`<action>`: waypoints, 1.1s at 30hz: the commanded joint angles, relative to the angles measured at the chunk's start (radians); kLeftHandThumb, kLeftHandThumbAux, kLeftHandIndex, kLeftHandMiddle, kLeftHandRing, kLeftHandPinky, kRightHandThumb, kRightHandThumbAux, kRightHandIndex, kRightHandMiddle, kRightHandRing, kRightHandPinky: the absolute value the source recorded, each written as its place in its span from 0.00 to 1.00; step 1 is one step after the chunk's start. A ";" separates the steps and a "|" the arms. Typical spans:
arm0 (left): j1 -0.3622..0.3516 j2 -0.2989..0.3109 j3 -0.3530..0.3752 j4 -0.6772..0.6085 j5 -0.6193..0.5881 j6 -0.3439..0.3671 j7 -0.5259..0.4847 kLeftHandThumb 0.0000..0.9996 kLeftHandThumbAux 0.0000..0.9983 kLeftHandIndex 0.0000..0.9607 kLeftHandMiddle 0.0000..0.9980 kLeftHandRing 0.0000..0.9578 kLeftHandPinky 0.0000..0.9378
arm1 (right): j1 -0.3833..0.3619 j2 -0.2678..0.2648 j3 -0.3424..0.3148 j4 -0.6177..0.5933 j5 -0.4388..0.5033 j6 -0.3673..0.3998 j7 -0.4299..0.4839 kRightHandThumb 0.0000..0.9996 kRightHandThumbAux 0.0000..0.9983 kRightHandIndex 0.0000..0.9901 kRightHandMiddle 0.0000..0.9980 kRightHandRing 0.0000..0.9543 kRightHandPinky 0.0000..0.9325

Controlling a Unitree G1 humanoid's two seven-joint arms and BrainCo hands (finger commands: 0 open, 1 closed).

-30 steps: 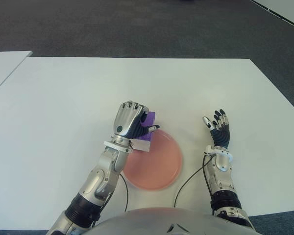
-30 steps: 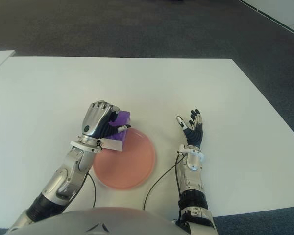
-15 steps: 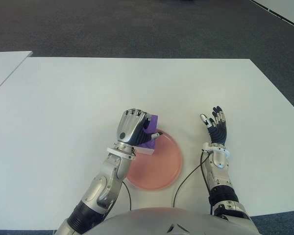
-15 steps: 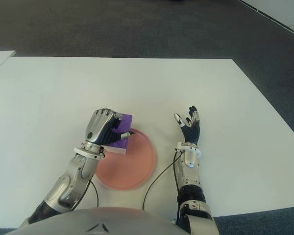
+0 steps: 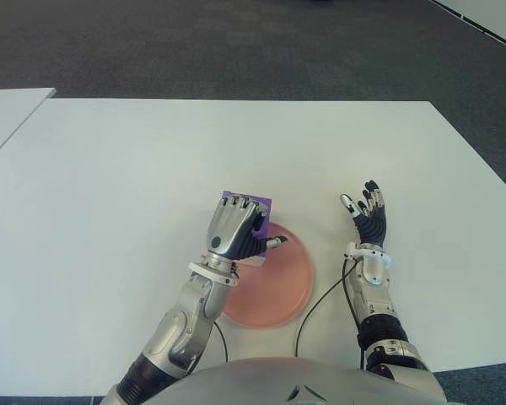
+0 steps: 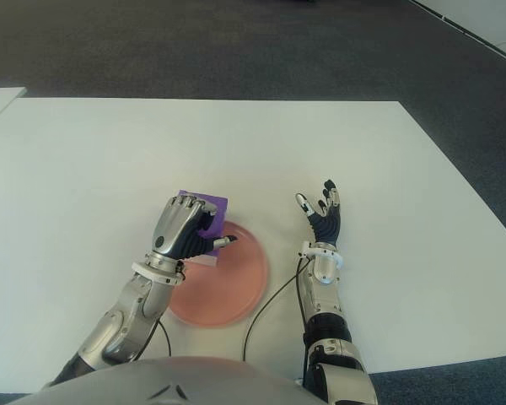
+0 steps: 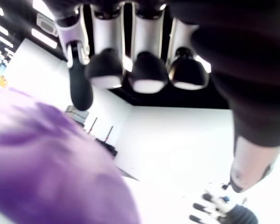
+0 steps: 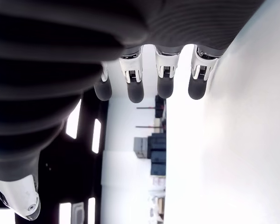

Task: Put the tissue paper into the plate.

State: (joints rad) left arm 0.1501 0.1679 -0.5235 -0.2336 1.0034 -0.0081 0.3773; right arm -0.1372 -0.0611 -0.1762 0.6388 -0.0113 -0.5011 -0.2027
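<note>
Tissue pack [image 5: 249,205], purple, clasped in left hand [image 5: 234,231]; fingers [image 5: 236,221] curled over top, thumb out toward plate. Held above far-left rim of pink plate [image 5: 278,287], not yet over middle. Cannot tell whether lifted clear of rim or touching it. Left wrist view: purple bulk of pack fills near field beneath bent fingertips.

Right hand [image 5: 367,217] idle, raised beside plate on its right side, fingers spread, nothing held. White desk [image 5: 110,169] otherwise bare around plate.

Step judged: carry nearly complete, release still to come.

Risks, as judgement:
- Release at present position likely drops pack on rim or half off it; tip onto desk possible. Cause: hand short of plate centre.
- Pack edge catching plate lip during lowering could shove or tilt plate, being light and shallow.
- Soft pack may cling to curled fingers on opening and drag out with withdrawal.
</note>
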 commanded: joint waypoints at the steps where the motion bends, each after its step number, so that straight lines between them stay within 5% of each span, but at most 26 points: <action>1: 0.018 -0.001 -0.008 0.010 0.011 -0.009 0.018 0.77 0.70 0.89 0.89 0.93 0.96 | 0.098 0.046 0.016 0.133 -0.004 0.071 -0.003 0.21 0.62 0.03 0.10 0.03 0.00; 14: 0.031 0.005 0.013 -0.011 -0.014 -0.033 0.012 0.76 0.71 0.89 0.90 0.93 0.95 | 0.094 0.049 0.019 0.143 -0.006 0.065 -0.010 0.21 0.62 0.03 0.10 0.03 0.00; 19: 0.022 0.006 0.034 -0.008 -0.021 -0.041 0.023 0.63 0.72 0.88 0.89 0.92 0.93 | 0.089 0.048 0.019 0.153 -0.005 0.061 -0.010 0.21 0.62 0.03 0.10 0.03 0.00; 22: 0.014 0.007 0.050 -0.010 -0.009 -0.038 0.031 0.42 0.59 0.62 0.69 0.70 0.69 | 0.086 0.047 0.018 0.160 -0.005 0.059 -0.010 0.21 0.62 0.03 0.10 0.03 0.00; 24: 0.011 0.009 0.054 -0.019 0.041 -0.012 0.031 0.30 0.48 0.46 0.45 0.44 0.44 | 0.085 0.047 0.019 0.162 -0.005 0.057 -0.011 0.21 0.62 0.03 0.10 0.03 0.00; 27: 0.011 0.011 0.059 -0.030 0.082 0.011 0.020 0.20 0.38 0.32 0.28 0.24 0.22 | 0.084 0.047 0.019 0.164 -0.005 0.056 -0.011 0.21 0.62 0.03 0.10 0.03 0.00; 33: 0.022 0.020 0.069 -0.066 0.129 0.040 0.011 0.14 0.28 0.19 0.14 0.10 0.09 | 0.040 0.069 0.015 0.237 0.007 0.109 -0.016 0.23 0.64 0.02 0.11 0.06 0.03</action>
State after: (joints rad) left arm 0.1687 0.1769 -0.4672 -0.2794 1.0983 0.0091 0.3980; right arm -0.1714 -0.0591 -0.1727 0.6852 -0.0126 -0.5170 -0.2200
